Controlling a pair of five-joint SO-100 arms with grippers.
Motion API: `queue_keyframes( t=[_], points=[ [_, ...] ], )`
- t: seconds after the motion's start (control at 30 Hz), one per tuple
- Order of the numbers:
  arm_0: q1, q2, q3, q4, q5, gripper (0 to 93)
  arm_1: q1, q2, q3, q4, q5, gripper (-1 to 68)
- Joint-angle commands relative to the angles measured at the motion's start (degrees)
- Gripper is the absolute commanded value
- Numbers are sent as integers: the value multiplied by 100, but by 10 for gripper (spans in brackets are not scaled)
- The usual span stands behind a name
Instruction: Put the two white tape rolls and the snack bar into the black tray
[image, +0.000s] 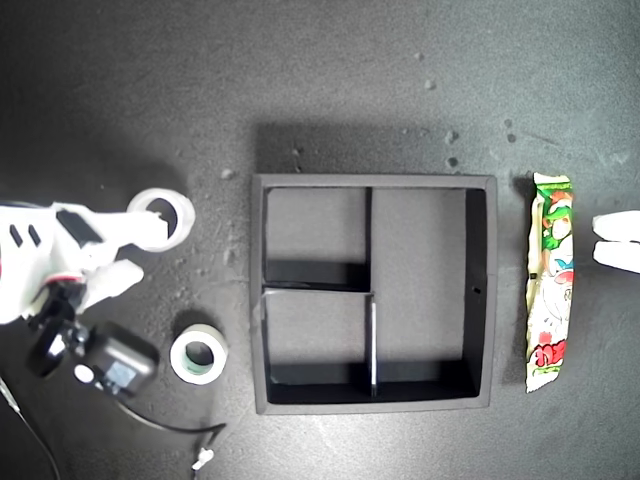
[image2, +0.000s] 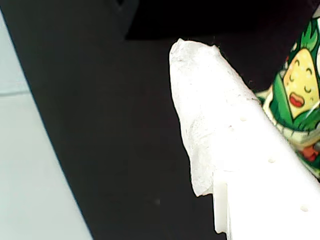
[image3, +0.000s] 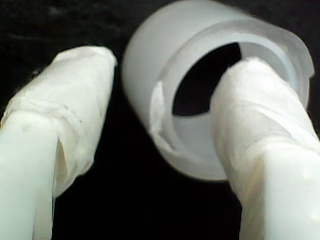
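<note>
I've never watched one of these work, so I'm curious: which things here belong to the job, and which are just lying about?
Part of the job:
plain white tape roll
green-rimmed tape roll
snack bar
black tray

Just lying about:
pale crumbs on the dark table

Glossy printed snack bar (image: 551, 281) wrapper, matt black tray (image: 480, 290), rough tape-wrapped end-effector fingers (image3: 260, 120).
</note>
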Motion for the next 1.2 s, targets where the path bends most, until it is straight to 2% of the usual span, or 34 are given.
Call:
queue_keyframes(
  t=[0.0, 0.13, 0.27, 0.37, 0.5, 0.6, 0.8, 0.97, 1.07, 1.17],
  points=[
    [-176, -387, -404, -88, 97, 155, -220, -686, -563, -281, -246, 240],
    [-325, -817, -545, -88, 149, 155, -554, -3085, -1969, -378, -422, 249],
    [-334, -1564, -800, -202, 70, 137, -712, -5871, -4368, 747, -598, 266],
    [-352, -2004, -914, -308, -53, 101, -738, -6961, -5168, 1292, -562, 261],
    [-396, -2065, -932, -369, -9, 42, -940, -7348, -5124, 1389, -229, 250],
    [-492, -1872, -932, -334, 88, 3, -1107, -7796, -5256, 1723, 79, 278],
    [-633, -1222, -1160, 185, 237, 3, -1169, -8095, -5581, 2804, 431, 318],
    [-633, -835, -1714, 765, 413, 3, -1002, -8095, -5950, 3560, 334, 301],
    [-633, -686, -1907, 958, 439, 3, -976, -8095, -5889, 3516, 316, 276],
    [-510, -563, -2048, 967, 422, 3, -976, -8121, -5440, 2856, 360, 260]
  ],
)
